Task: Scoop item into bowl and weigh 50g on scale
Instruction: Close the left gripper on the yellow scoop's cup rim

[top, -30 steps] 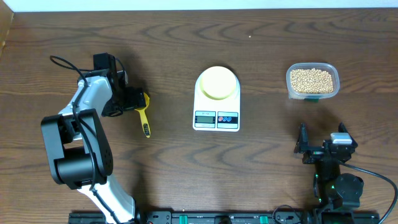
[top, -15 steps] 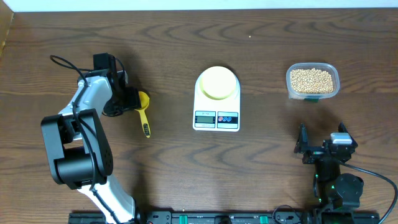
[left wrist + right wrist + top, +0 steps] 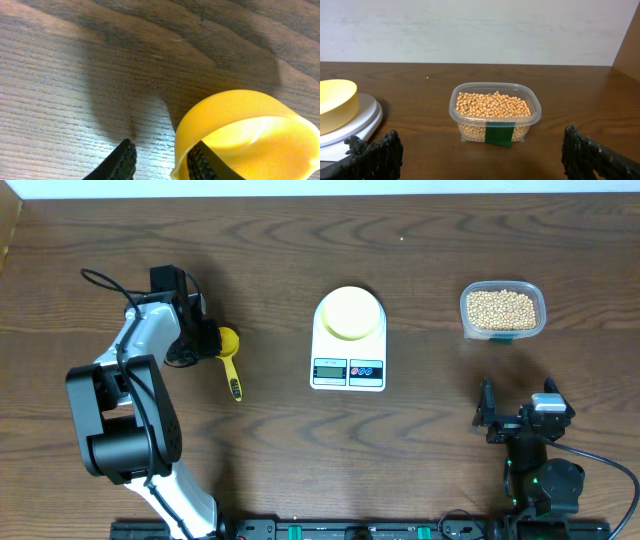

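Left gripper hung narrowly parted astride the scoop's rim; closing off-centre, a finger could have nudged the scoop aside.

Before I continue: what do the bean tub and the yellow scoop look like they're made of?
The tub looks like thin clear plastic, glossy: the beans show through its wall. The scoop seems to be moulded plastic, bright yellow, with a smooth, softly shiny surface and a thin rim.
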